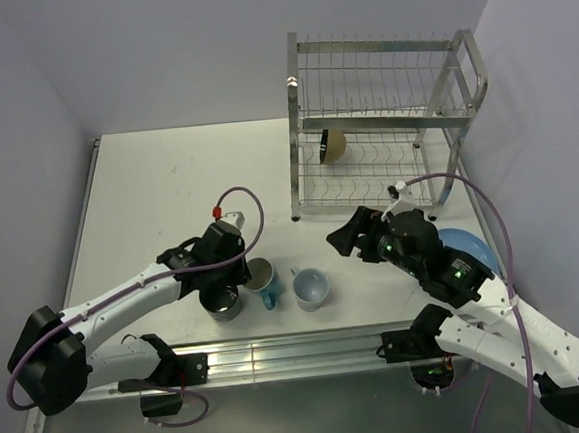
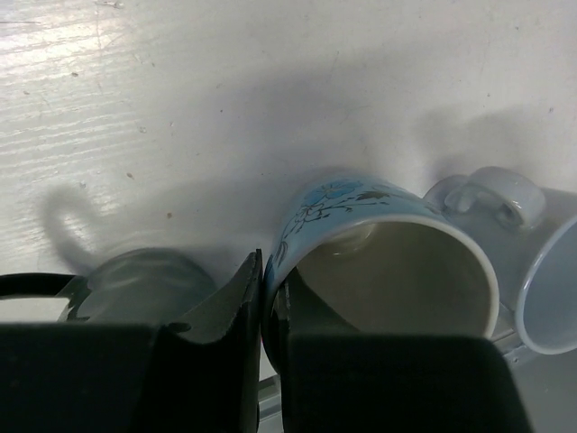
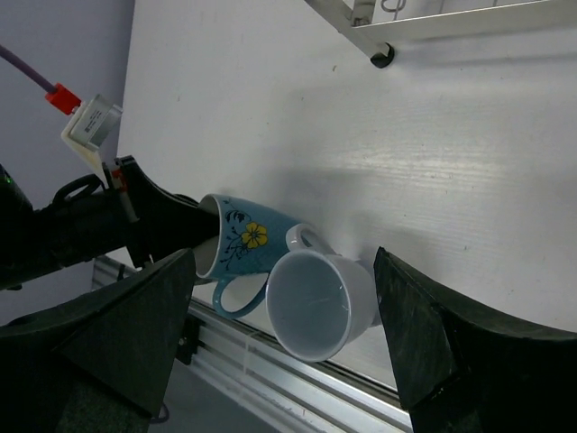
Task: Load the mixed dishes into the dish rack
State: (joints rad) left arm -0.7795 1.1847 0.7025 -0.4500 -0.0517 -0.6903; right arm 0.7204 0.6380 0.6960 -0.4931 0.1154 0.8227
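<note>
Fingers of our left gripper (image 2: 268, 281) pinch the wall of the light blue flowered ceramic mug (image 2: 361, 203), one inside, one outside, by the white table's (image 1: 166, 176) near edge. A white ceramic mug (image 3: 311, 307) sits just beside it, under our spread right gripper (image 3: 284, 266). From the pinched mug, we judge, the two-tier steel wire dish rack (image 1: 296, 126) lies far and rightward.

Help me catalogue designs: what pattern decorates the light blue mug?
The light blue ceramic mug shows a yellow flower with dark linework; best in right wrist view.
</note>
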